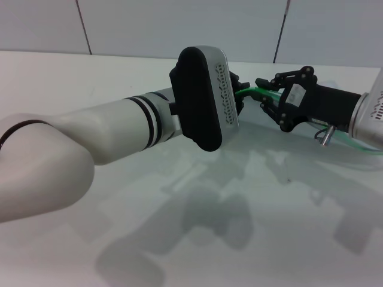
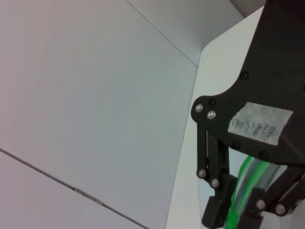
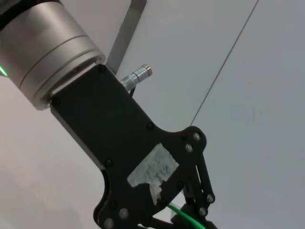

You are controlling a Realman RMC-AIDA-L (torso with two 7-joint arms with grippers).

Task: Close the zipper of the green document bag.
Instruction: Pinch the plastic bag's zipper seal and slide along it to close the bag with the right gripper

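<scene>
Green zipper [image 1: 250, 91] is pinched between right gripper [image 1: 263, 95] and left gripper [image 1: 238, 95], both clamped on it

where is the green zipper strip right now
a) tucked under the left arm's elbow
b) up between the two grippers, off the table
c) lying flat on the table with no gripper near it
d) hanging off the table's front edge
b: in the head view the zipper stretches between the left gripper and the right gripper, raised above the table.
</scene>
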